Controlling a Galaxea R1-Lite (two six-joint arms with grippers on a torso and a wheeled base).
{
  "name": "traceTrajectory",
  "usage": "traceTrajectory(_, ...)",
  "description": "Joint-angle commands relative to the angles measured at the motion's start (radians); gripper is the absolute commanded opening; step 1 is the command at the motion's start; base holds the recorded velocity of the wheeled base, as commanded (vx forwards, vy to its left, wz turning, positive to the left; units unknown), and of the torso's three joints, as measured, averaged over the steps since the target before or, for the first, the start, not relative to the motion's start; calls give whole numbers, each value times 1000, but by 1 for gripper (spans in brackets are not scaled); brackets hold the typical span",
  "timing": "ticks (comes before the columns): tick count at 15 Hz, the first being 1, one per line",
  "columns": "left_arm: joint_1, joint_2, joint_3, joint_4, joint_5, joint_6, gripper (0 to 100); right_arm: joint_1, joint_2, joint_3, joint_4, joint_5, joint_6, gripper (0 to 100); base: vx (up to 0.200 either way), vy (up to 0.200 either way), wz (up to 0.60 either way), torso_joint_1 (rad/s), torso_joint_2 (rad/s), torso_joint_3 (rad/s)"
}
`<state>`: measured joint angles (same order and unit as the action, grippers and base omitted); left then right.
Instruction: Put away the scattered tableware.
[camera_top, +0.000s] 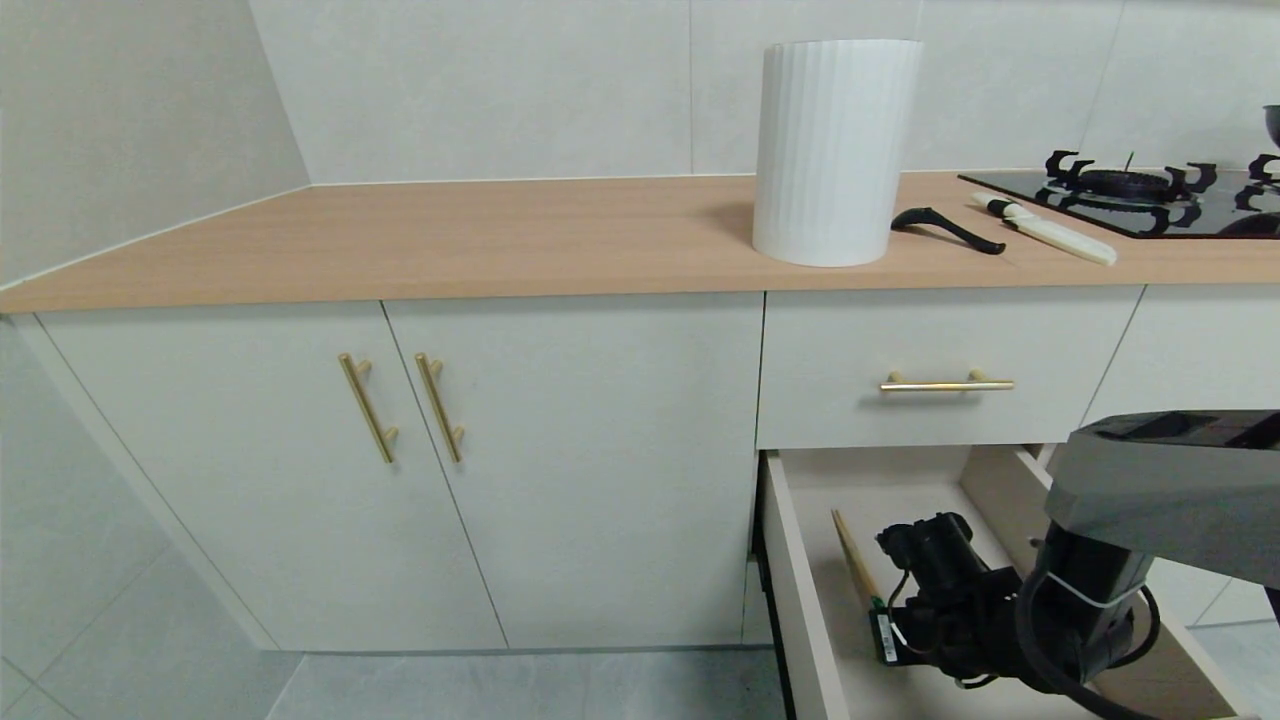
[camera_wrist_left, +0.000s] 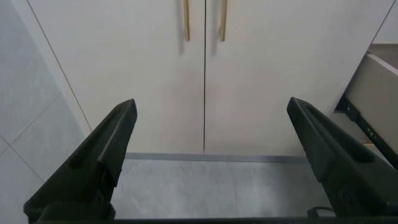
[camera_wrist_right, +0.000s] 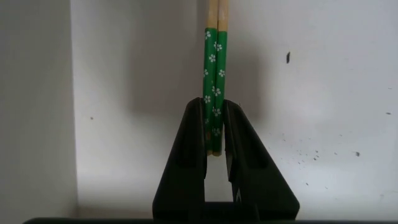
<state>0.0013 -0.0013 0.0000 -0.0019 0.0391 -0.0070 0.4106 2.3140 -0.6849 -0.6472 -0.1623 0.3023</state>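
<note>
We are seeing the right gripper (camera_wrist_right: 214, 115) inside the open drawer (camera_top: 795, 580), fingers (camera_wrist_right: 193, 149) pinching the green-ended chopsticks (camera_wrist_right: 214, 62), while the left gripper (camera_wrist_left: 211, 109) is hanging outside the drawer, fingers (camera_wrist_left: 106, 155) spread.

In the open drawer (camera_top: 795, 570), my right gripper (camera_top: 884, 612) hides the green ends of the chopsticks (camera_top: 850, 550); the drawer's front is cut off.

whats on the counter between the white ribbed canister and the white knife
A black curved utensil lies between the white ribbed canister and the white knife; the head view shows it.
</note>
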Motion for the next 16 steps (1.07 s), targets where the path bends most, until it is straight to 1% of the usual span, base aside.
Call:
traceTrajectory(1, 0, 1, 0, -1, 1, 1, 100, 0, 16, 1, 0, -2, 0, 0, 0, 0, 0, 0, 0, 0)
traceTrajectory(8, 0, 1, 0, 0, 1, -1, 100, 0, 22, 1, -2, -13, 0, 0, 0, 0, 0, 0, 0, 0)
traceTrajectory(9, 0, 1, 0, -1, 1, -1, 100, 0, 21, 2, -2, -14, 0, 100, 0, 0, 0, 0, 0, 0)
traceTrajectory(16, 0, 1, 0, -1, 1, -1, 100, 0, 15, 5, -2, -14, 0, 100, 0, 0, 0, 0, 0, 0)
